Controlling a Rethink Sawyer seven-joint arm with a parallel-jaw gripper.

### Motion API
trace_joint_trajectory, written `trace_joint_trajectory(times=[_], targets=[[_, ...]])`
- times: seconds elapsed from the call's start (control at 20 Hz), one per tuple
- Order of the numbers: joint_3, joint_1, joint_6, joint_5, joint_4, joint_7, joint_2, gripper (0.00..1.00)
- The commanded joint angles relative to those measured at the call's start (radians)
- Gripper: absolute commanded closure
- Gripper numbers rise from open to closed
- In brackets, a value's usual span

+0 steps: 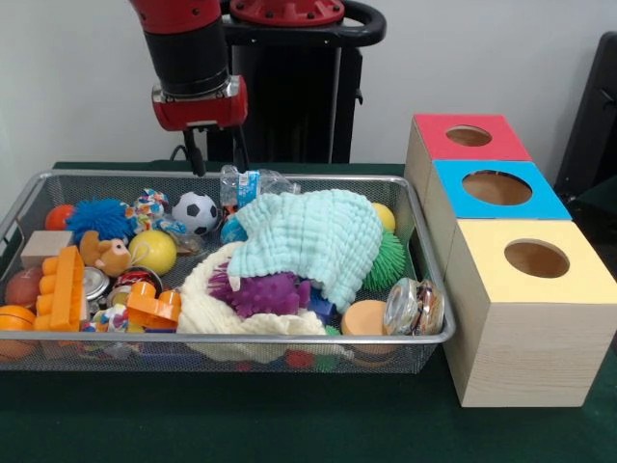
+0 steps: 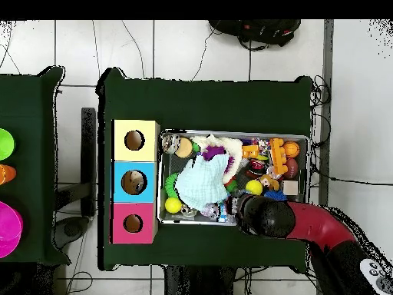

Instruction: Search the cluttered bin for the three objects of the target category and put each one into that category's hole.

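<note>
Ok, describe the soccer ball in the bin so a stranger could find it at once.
Start at the wire mesh bin on the green table. Look along its far side, just below the gripper. The soccer ball sits there beside a multicoloured knotted toy; it is the only white ball with black patches.

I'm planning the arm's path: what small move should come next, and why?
Probably lower the gripper straight into the bin: it hangs open above the far rim, holding nothing, near the soccer ball. The cloth covers much of the clutter.
</note>
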Motion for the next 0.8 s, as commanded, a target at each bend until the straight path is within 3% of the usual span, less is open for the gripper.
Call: trace_joint_trajectory(times=[0.05,0.4,0.8], targets=[[0.011,-0.007,-0.117,-0.018,0.034,0.072,0.078,0.00],[-0.003,-0.026,-0.180,-0.062,0.087,0.050,0.093,0.00],[-0.007,-0.093,-0.170,-0.146,0.105,-0.044,0.114,0.00]])
